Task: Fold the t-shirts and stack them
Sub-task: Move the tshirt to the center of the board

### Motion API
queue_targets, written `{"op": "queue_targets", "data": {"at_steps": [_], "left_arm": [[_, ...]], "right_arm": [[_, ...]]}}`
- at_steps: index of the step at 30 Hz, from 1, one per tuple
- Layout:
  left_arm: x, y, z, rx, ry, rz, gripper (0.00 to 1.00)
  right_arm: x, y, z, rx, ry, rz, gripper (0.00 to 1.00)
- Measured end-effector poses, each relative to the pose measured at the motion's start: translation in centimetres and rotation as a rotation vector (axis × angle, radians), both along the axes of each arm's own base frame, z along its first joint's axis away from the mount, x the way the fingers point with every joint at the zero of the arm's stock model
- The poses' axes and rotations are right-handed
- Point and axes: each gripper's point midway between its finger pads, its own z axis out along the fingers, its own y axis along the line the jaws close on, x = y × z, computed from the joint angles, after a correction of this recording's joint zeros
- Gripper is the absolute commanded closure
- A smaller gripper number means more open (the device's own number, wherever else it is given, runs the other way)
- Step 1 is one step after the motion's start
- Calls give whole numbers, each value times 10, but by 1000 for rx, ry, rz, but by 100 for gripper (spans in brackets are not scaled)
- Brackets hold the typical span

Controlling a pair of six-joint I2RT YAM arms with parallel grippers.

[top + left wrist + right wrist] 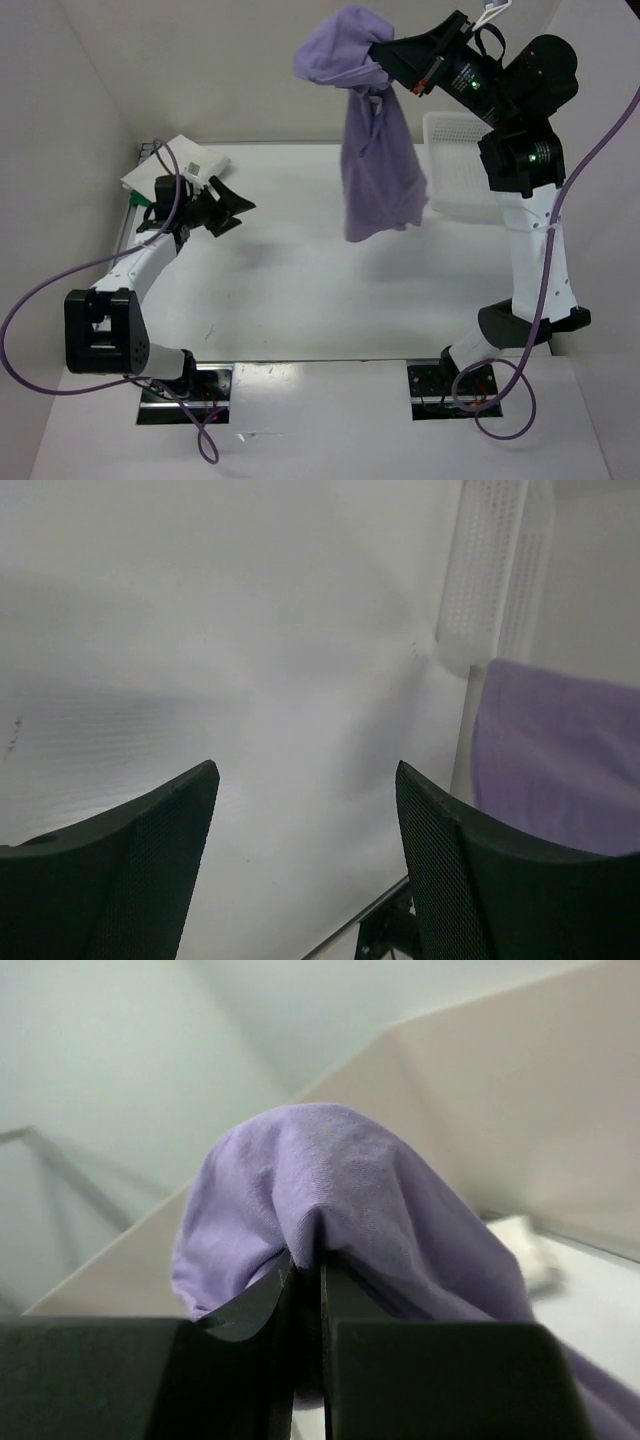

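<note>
The lavender t-shirt (375, 170) hangs in the air over the back of the table, bunched at the top and draping down. My right gripper (378, 62) is shut on its bunched top; in the right wrist view the cloth (330, 1180) bulges over the closed right gripper (305, 1260). A folded white t-shirt (185, 162) lies at the back left, with a sliver of green t-shirt (141, 198) showing under its near edge. My left gripper (235, 212) hovers open just right of that pile, holding nothing. In the left wrist view the left gripper (305, 770) faces bare white table, with the hanging lavender cloth (560, 760) at the right edge.
A white plastic lattice basket (455, 165) stands at the back right, partly behind the right arm, and shows in the left wrist view as the basket (490, 570). White walls close in the table at the back and left.
</note>
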Motion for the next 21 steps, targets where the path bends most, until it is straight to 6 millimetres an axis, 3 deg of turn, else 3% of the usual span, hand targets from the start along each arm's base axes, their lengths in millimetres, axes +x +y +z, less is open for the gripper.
{"op": "queue_targets", "data": {"at_steps": [3, 6, 8, 10, 12, 14, 17, 19, 21], "left_arm": [[3, 18, 9, 5, -23, 52, 21], [1, 34, 16, 8, -44, 97, 21], [-3, 46, 16, 11, -43, 130, 21], [-7, 56, 13, 18, -30, 159, 21], [-10, 64, 10, 35, -19, 177, 21], [-14, 67, 6, 67, -13, 175, 24], [-20, 70, -3, 115, 7, 164, 27], [-25, 74, -11, 151, 31, 163, 33], [-30, 79, -19, 200, 49, 157, 38]], "right_arm": [[-39, 28, 23, 23, -64, 163, 99], [-51, 29, 27, 40, -81, 204, 99], [-45, 31, 14, 44, -55, 210, 97], [-29, 37, -24, 30, 23, 210, 91], [0, 45, -85, 3, 147, 194, 82], [28, 51, -163, -38, 309, 171, 76], [76, 53, -302, -123, 614, 76, 62], [87, 41, -401, -214, 849, -16, 55], [79, 26, -456, -285, 989, -95, 50]]}}
